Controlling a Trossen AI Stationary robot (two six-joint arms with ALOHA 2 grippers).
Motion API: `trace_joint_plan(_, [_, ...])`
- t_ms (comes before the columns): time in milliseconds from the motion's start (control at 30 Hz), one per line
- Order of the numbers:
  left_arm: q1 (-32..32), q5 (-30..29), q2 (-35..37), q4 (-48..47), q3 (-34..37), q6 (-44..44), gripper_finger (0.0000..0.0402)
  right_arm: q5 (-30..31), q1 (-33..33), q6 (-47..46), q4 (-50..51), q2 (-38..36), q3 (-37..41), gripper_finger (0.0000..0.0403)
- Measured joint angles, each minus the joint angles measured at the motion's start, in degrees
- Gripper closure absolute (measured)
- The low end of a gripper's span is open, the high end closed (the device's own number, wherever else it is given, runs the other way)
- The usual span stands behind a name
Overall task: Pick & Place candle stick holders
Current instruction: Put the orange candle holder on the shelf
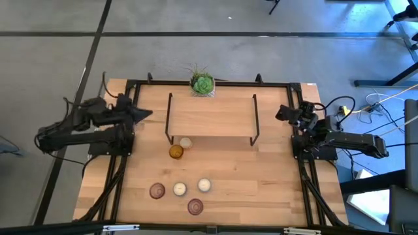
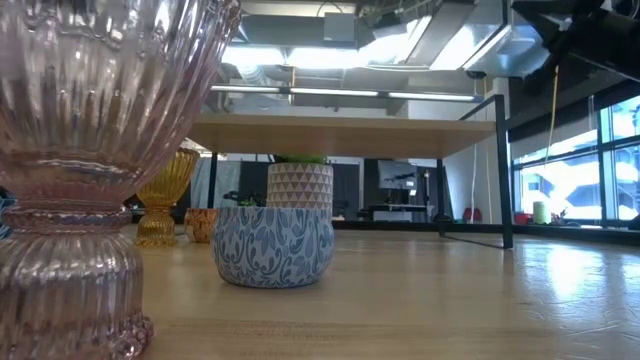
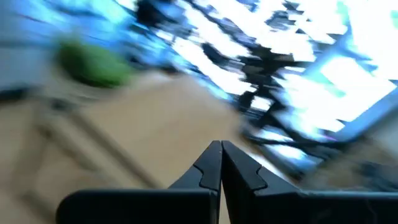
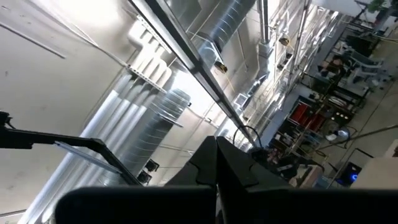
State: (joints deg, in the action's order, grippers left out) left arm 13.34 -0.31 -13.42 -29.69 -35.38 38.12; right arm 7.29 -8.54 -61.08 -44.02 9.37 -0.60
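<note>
Both dark arms sit folded at the edges of the pale wooden table (image 1: 215, 170). The left gripper (image 1: 145, 113) has its jaws pressed together on nothing, as the left wrist view confirms (image 3: 220, 163). The right gripper (image 1: 282, 112) is likewise closed and empty, its wrist camera tilted up toward ceiling ducts (image 4: 216, 163).

Between the two sets of jaws, a low wooden shelf on a black wire frame (image 1: 212, 117) spans the table's middle. A green spiky potted plant (image 1: 202, 83) stands at the far edge behind it.

Well clear of both grippers, nearer the front edge, lie the candle stick holders. An amber ribbed glass holder (image 1: 176, 152) touches a cream-white round one (image 1: 186, 142) just under the shelf's front. Further forward sit a pinkish-purple glass holder (image 1: 157, 190), two more cream-white rounds (image 1: 179, 189) (image 1: 204, 185), and a second pinkish-purple glass holder (image 1: 195, 207).
</note>
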Motion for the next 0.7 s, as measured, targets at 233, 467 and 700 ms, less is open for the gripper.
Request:
trace_joint_plan(233, [-5.49, 20.79, -1.47, 9.25, 0.85, 19.39, 0.0400, -3.85, 0.12, 0.87, 1.26, 0.45, -3.10, 0.0402])
trace_joint_plan(467, [-16.06, 11.49, -5.43, 41.13, 8.84, 24.77, 0.0400, -9.60, 0.16, 3.43, 1.62, 3.93, -9.84, 0.0402])
trace_joint_plan(700, [-27.13, -0.77, -22.42, 70.99, 11.02, 19.54, 0.0400, -17.89, 1.90, 1.73, 1.62, 7.25, -15.80, 0.0402])
